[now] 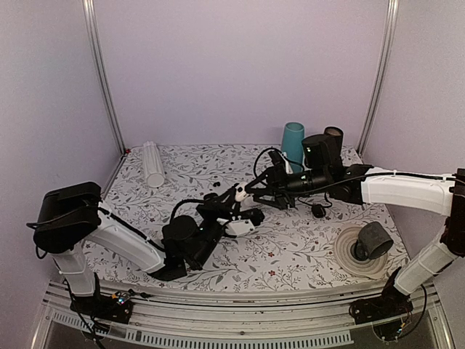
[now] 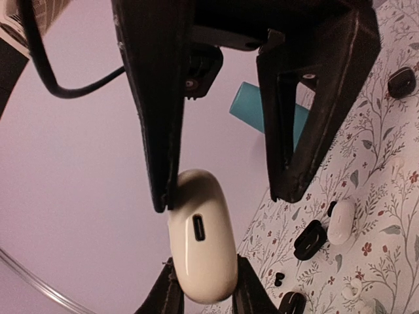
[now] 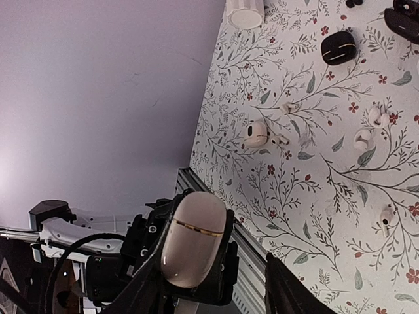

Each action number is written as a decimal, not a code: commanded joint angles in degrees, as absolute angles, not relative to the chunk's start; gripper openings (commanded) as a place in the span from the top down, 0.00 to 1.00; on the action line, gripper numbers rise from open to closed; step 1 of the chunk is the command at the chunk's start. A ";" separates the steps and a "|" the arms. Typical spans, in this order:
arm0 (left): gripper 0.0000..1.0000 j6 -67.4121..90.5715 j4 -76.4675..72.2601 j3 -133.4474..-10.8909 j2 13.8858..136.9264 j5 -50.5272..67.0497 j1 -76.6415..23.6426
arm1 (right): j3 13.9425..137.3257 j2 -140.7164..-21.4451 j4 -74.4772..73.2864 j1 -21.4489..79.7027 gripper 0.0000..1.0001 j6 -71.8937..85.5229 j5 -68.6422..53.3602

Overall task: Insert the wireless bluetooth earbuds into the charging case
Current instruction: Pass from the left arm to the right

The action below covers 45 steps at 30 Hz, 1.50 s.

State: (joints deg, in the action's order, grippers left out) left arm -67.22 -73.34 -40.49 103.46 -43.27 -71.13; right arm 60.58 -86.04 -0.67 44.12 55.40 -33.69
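The white charging case [image 2: 200, 239] is held up off the table with its lid closed, and my left gripper [image 2: 206, 284] is shut on its lower end. It shows between the two grippers [image 1: 240, 196] from above. My right gripper [image 2: 226, 196] straddles the case's upper end with its jaws open. One finger [image 2: 160, 176] touches the case, and the other stands well apart from it. In the right wrist view the case [image 3: 195, 239] sits beside one finger of my right gripper [image 3: 216, 261]. Several tiny white earbuds [image 3: 285, 106] [image 3: 386, 214] lie loose on the flowered cloth.
A smaller white piece [image 3: 256, 134] and small black rounded pieces [image 2: 309, 239] [image 3: 339, 47] lie on the cloth. A teal cup [image 1: 293, 144] and a black cylinder [image 1: 333, 137] stand at the back, and a white ribbed tube [image 1: 153, 163] lies on its side there. A grey mug on a plate [image 1: 373, 240] is at the right.
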 commanded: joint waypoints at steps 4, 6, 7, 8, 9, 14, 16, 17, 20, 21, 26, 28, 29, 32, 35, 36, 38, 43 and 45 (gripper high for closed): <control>1.00 -76.86 -85.27 -41.22 107.02 -46.22 -72.24 | 61.66 -86.31 -0.17 43.95 0.54 53.91 -35.20; 1.00 -76.97 -85.39 -41.22 107.14 -46.04 -72.33 | 61.59 -86.30 -0.10 43.96 0.56 53.47 -35.52; 1.00 -76.99 -85.39 -41.22 107.14 -45.93 -72.29 | 61.59 -86.35 0.03 43.95 0.56 53.30 -35.78; 1.00 -77.04 -85.24 -41.22 107.20 -45.84 -72.36 | 61.73 -86.42 0.29 43.97 0.56 53.07 -36.23; 1.00 -77.07 -85.14 -41.22 107.27 -45.73 -72.40 | 61.80 -86.63 0.35 44.05 0.56 52.72 -36.62; 1.00 -77.65 -84.94 -41.39 107.98 -45.44 -72.92 | 62.23 -87.02 0.46 44.17 0.56 51.76 -36.74; 1.00 -77.69 -84.97 -41.57 108.34 -45.52 -73.10 | 62.23 -87.09 0.81 44.29 0.56 51.72 -36.86; 1.00 -77.77 -84.99 -41.65 108.52 -45.49 -73.19 | 62.33 -87.16 0.80 44.36 0.56 51.68 -36.91; 1.00 -77.85 -84.82 -41.90 109.04 -45.28 -73.39 | 62.35 -87.36 1.01 44.56 0.56 51.55 -37.00; 1.00 -77.87 -84.88 -42.03 109.21 -45.41 -73.41 | 62.38 -87.42 1.12 44.64 0.56 51.52 -37.02; 1.00 -77.96 -84.81 -42.78 109.75 -45.35 -73.41 | 62.35 -87.71 1.23 44.82 0.64 51.50 -37.66; 1.00 -77.96 -84.68 -42.97 109.94 -45.35 -73.38 | 62.21 -87.78 1.25 44.83 0.70 51.49 -37.78; 1.00 -77.89 -84.64 -43.04 110.03 -45.47 -73.39 | 62.20 -87.75 1.31 44.82 0.74 51.50 -37.79; 1.00 -77.91 -84.72 -43.09 110.13 -45.66 -73.39 | 61.98 -87.63 1.03 44.82 0.82 51.42 -37.39; 1.00 -77.64 -84.73 -43.05 109.97 -45.82 -73.38 | 61.70 -87.51 1.11 44.83 0.93 51.24 -36.84; 1.00 -77.38 -84.67 -43.13 109.95 -46.06 -73.32 | 61.52 -87.34 1.45 44.85 0.95 51.20 -36.57; 0.82 -76.65 -84.30 -43.42 109.82 -46.62 -73.34 | 61.19 -86.96 1.94 44.83 0.96 51.17 -35.77; 0.30 -72.57 -80.07 -43.68 108.38 -47.34 -73.21 | 59.40 -84.47 4.26 44.82 0.96 50.78 -31.88; 0.21 -69.84 -76.44 -43.53 106.99 -47.16 -73.21 | 58.78 -83.37 4.79 44.79 0.96 50.27 -29.85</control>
